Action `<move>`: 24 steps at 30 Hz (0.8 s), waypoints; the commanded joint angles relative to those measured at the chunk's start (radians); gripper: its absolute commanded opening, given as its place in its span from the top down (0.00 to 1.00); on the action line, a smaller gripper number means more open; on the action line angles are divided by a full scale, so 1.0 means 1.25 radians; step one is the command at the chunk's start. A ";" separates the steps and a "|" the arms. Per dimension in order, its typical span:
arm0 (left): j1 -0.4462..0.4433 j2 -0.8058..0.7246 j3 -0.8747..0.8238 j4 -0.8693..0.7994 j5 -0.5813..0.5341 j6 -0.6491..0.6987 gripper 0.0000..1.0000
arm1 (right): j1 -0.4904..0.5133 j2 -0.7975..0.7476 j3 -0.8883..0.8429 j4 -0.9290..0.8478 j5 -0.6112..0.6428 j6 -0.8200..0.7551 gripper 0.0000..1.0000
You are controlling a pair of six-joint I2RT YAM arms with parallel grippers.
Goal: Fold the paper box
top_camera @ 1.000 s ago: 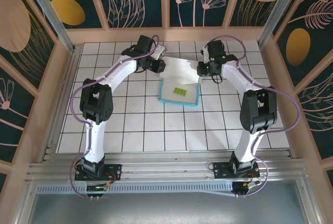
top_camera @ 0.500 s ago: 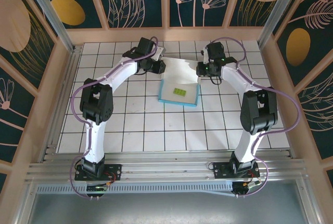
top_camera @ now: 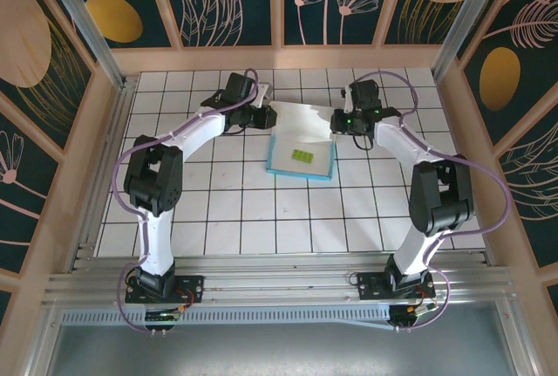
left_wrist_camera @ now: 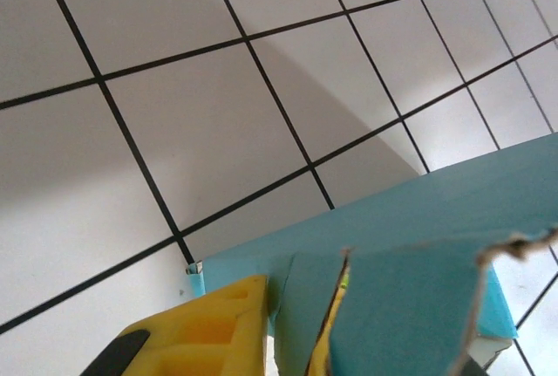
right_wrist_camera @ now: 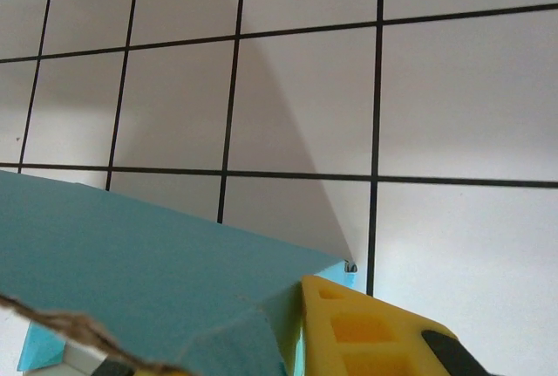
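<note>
Two grippers, one paper box [top_camera: 301, 160]. Box: upper centre of tiled table [top_camera: 261, 210], body flat, far white flap lifted. Left gripper [top_camera: 264, 115]: jaws narrow, pinching flap's left corner. Right gripper [top_camera: 335, 120]: jaws narrow, pinching right corner.

In the top view the fingertips of the left gripper [top_camera: 265, 116] and the right gripper [top_camera: 336, 121] are masked by the wrists and by the raised white flap of the box [top_camera: 301, 165]. The lime-green piece [top_camera: 302, 155] on the box is too small to be identified. In the left wrist view the yellow finger [left_wrist_camera: 209, 328] is cut by the lower edge, and the other is reduced to a sliver behind a torn blue flap (itself cropped). In the right wrist view one finger [right_wrist_camera: 366, 328] is cropped at the bottom. Its partner is hidden behind the card, so the state of those jaws cannot be judged.
</note>
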 commanded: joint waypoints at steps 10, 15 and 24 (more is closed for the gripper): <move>-0.016 -0.074 -0.189 0.167 0.089 -0.121 0.84 | 0.031 -0.103 -0.152 0.138 0.031 0.061 0.84; -0.023 -0.095 -0.247 0.215 0.094 -0.147 0.84 | 0.051 -0.140 -0.220 0.194 0.060 0.083 0.84; -0.037 -0.117 -0.321 0.261 0.089 -0.171 0.84 | 0.073 -0.199 -0.319 0.247 0.108 0.108 0.84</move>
